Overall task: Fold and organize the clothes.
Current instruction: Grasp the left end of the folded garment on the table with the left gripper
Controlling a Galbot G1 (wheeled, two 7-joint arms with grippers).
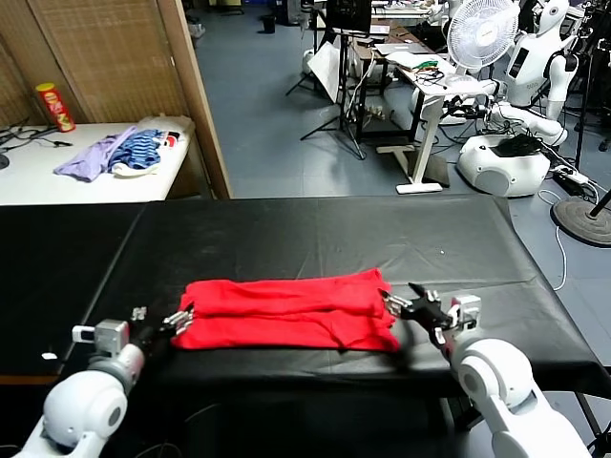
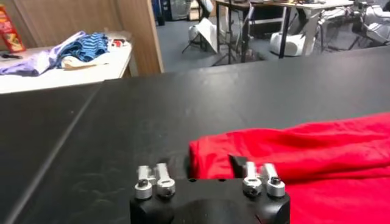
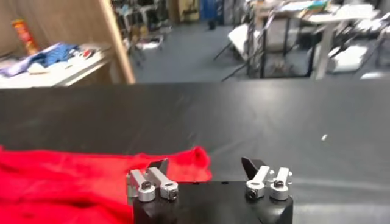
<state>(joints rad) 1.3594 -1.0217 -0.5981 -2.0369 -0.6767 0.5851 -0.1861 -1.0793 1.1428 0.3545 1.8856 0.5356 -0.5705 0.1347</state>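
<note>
The red T-shirt (image 1: 286,312) lies folded, so its print and neck label are hidden. In both wrist views the picture's edge cuts the shirt off. The can (image 1: 54,106) on the far white table (image 1: 38,172) is too small to read.

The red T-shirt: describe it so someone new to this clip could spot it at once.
On the long black table in front of the robot, near its front edge, the red T-shirt lies folded into a flat band between the open left gripper and the open right gripper. It is the only bright red cloth; the lilac and striped heap lies on the white table behind.
</note>
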